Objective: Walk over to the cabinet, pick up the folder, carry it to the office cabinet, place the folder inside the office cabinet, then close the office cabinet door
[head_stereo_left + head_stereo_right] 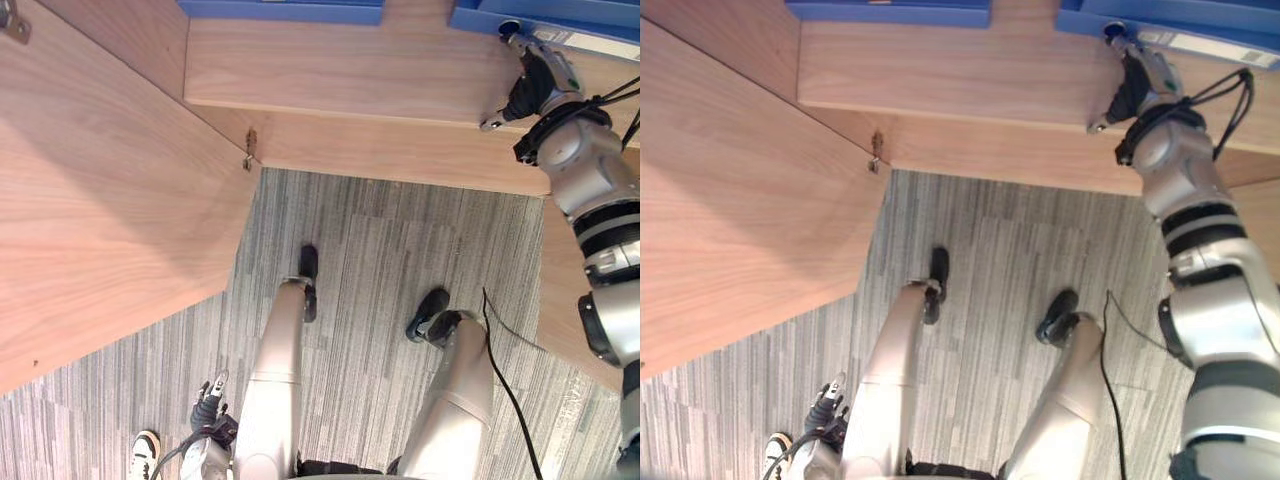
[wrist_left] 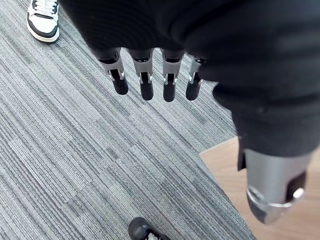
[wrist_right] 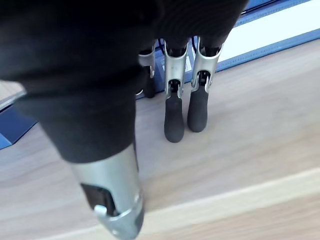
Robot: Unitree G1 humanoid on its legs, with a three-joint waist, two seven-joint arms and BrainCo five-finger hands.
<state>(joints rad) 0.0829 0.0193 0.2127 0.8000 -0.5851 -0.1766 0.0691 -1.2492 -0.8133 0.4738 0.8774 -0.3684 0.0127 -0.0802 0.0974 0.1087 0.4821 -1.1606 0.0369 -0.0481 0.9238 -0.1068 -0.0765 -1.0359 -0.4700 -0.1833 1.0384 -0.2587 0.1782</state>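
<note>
Right wrist view shows the right hand empty, fingers straight, over the shelf just before the folder; the left hand hangs open far from the folder.

Our two head eyes look straight down from high up. They sit side by side, so both see the same grey carpet, the open door on the left and the wooden shelf on the far side. Our left wrist camera looks down past the left hand at the carpet from nearby. Our right wrist camera looks past the right hand from very close, sharing the shelf and blue folder with the head eyes.
</note>
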